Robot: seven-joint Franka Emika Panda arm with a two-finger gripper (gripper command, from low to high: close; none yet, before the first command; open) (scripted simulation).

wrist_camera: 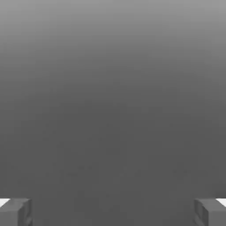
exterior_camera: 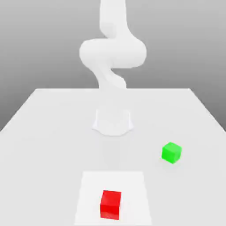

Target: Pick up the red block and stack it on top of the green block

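In the exterior view the red block (exterior_camera: 110,204) sits on the table (exterior_camera: 53,114), well apart from the green block (exterior_camera: 171,152); it looks light, rigid and smooth, best pinched across opposite flat faces. In the hand view the claw (wrist_camera: 113,212) stands wide apart, empty.

Arm (exterior_camera: 112,53) (upper part) cut off

Red block (exterior_camera: 111,204), green block (exterior_camera: 171,152): smooth matte faces. Table (exterior_camera: 53,128): smooth, matte white.
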